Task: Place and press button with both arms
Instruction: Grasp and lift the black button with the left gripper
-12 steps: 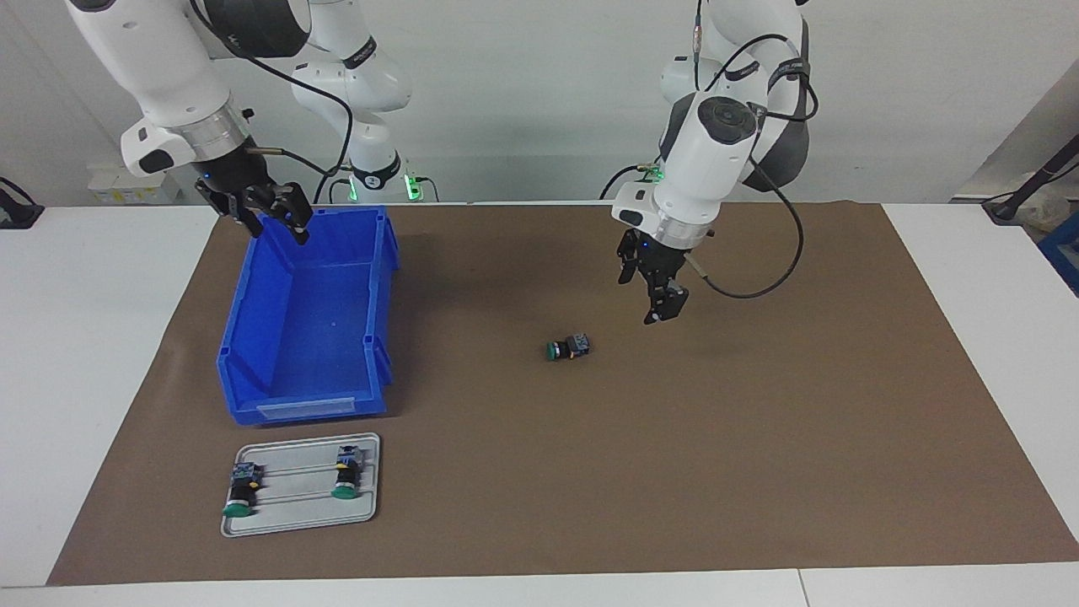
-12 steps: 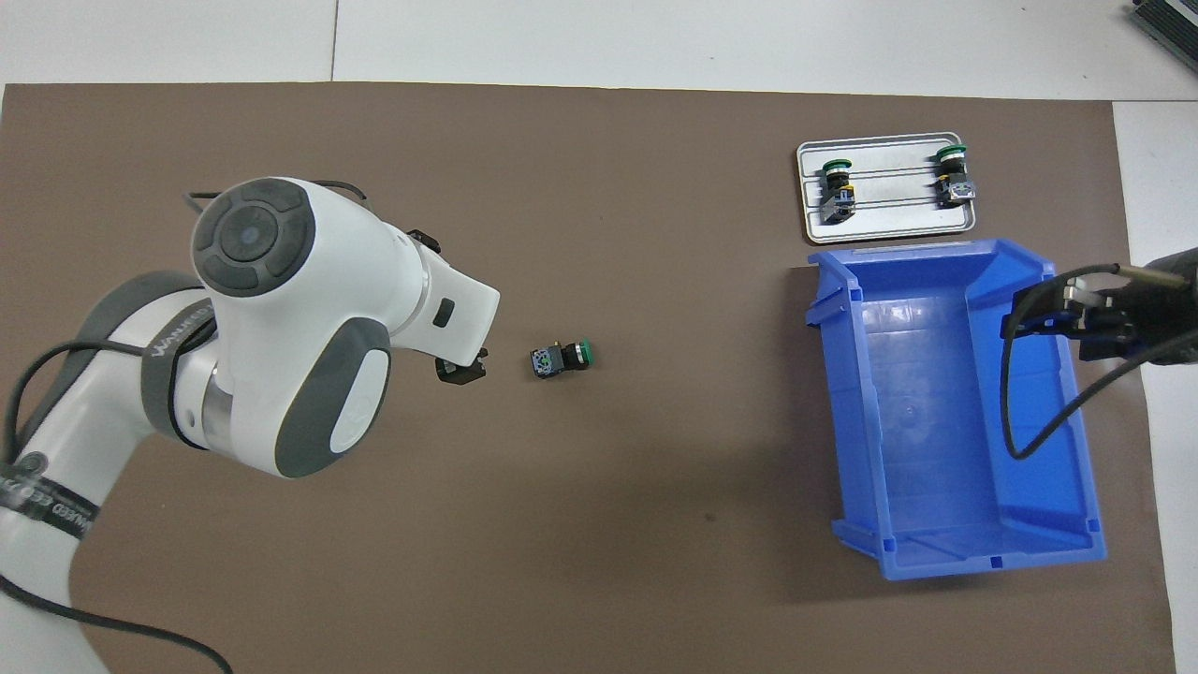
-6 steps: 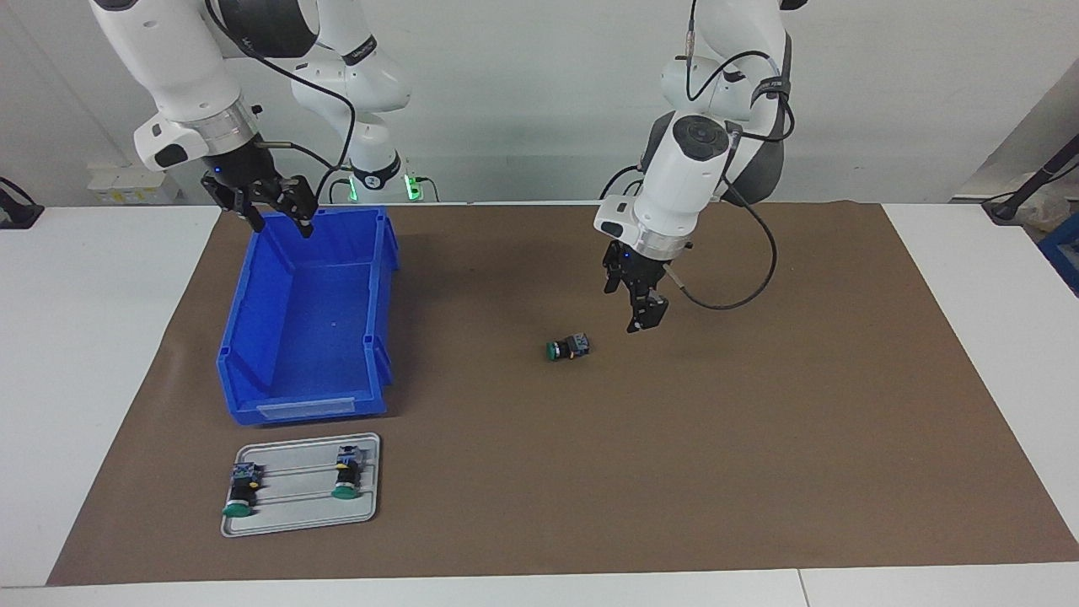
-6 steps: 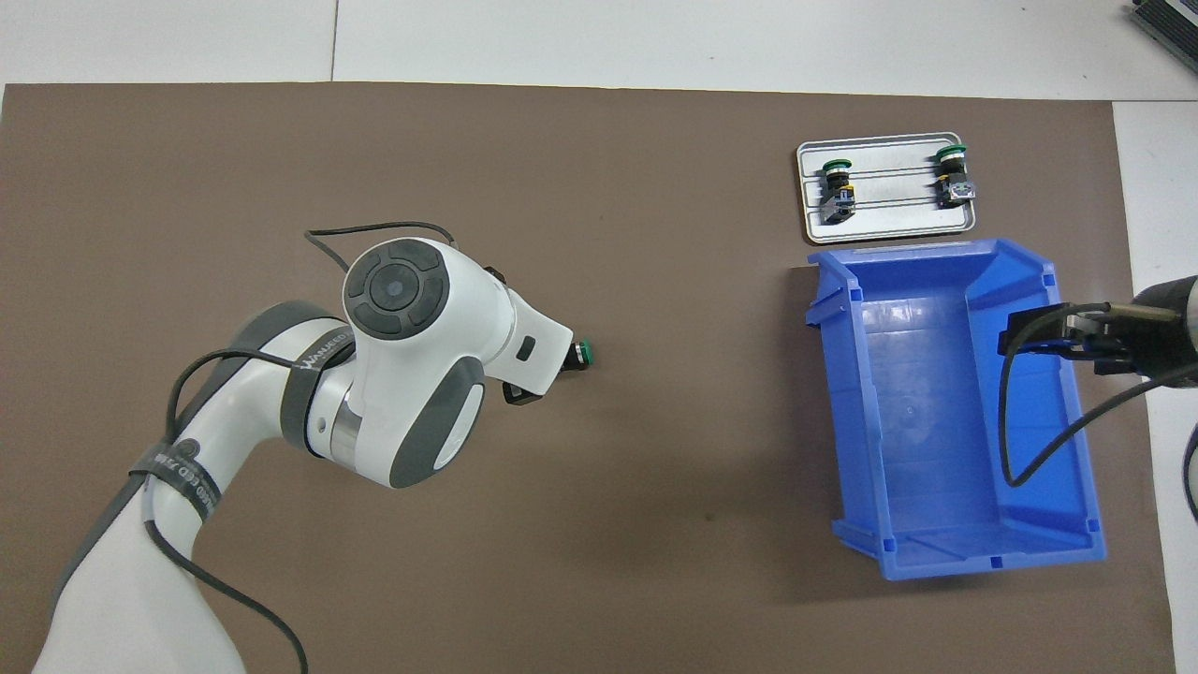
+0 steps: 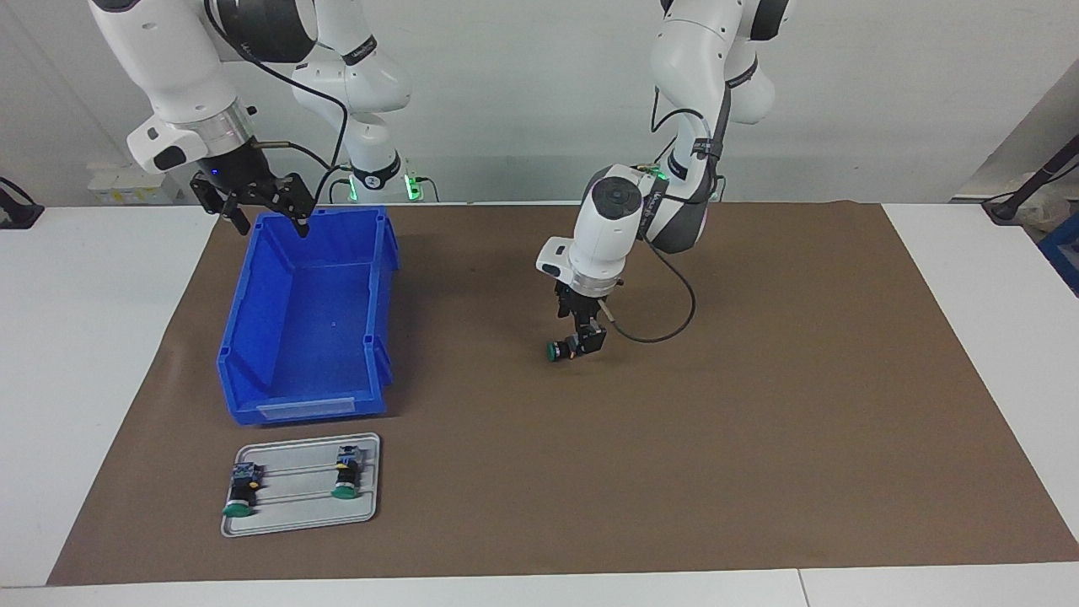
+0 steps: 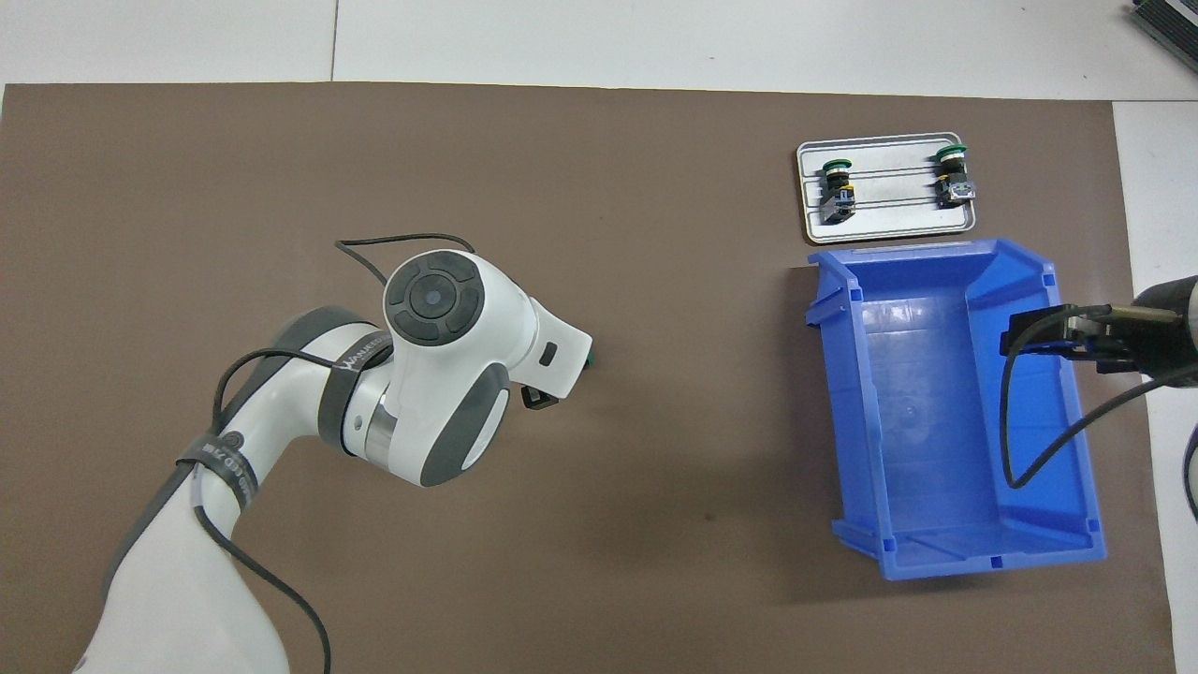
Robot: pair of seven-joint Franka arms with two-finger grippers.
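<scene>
I am lowering my left hand [image 5: 582,337], fingers spread and holding nothing, over the button [image 5: 563,348] mid-counter, aiming to straddle its black body squarely before closing. My right hand [image 5: 253,206] is waiting open and empty over the bin [image 5: 253,337], at nine o'clock from the button in the facing view.

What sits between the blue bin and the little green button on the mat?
Nothing: between the blue bin and the button is only bare brown mat, clearest in the facing view.
</scene>
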